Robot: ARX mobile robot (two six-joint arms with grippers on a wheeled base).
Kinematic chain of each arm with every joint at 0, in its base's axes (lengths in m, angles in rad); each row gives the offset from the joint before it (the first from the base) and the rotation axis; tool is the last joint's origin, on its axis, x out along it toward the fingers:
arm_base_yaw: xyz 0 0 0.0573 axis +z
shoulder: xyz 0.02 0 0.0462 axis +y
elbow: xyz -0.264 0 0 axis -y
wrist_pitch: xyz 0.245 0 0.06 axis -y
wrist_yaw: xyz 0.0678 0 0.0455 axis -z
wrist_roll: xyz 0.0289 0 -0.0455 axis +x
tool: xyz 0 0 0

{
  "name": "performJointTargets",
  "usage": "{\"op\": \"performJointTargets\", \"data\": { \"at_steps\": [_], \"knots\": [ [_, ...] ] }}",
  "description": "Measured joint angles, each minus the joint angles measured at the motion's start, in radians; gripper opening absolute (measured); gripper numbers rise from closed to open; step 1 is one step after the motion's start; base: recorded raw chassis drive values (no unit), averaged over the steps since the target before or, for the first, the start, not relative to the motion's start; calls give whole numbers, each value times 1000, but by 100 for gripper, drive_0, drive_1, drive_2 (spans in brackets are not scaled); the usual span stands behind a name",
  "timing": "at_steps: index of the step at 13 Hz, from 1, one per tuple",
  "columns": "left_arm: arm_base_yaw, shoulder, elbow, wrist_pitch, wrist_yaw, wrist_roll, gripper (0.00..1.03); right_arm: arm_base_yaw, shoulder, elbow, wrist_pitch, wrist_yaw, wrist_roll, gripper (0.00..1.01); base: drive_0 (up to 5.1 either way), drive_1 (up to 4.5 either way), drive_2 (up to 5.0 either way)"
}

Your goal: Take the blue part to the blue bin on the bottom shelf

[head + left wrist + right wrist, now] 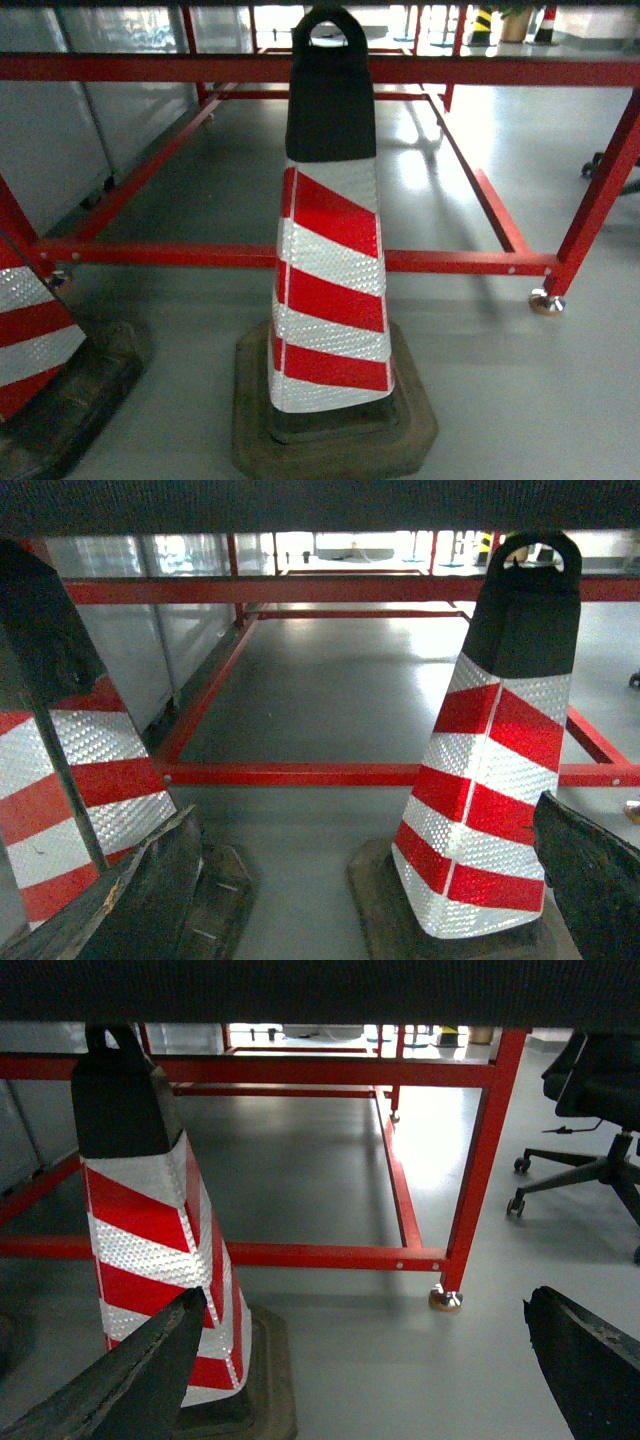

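Two tools, left tool (350, 880) and right tool (370, 1360), gape wide, holding nothing, low over the floor (500, 380). Striped cone (330, 260) stands before red frame (200, 255). Blue part, bin, shelf: unseen.

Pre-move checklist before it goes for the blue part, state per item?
1. Blue part in view: not ok, absent from all three views.
2. Blue bin and bottom shelf in view: not ok, only a red frame.
3. Path ahead: not ok, striped cone stands directly in front, second cone at left.
4. Left gripper empty: ok, fingers apart.
5. Right gripper empty: ok, fingers apart.
6. Office chair at right: cannot tell clearance.
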Motion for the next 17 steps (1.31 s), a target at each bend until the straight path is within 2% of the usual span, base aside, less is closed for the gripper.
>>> {"op": "performJointTargets", "data": {
  "at_steps": [17],
  "knots": [
    [0,0,0,5,1,0,98,0,0,0,4,0,3,98,0,0,0]
  ]
}}
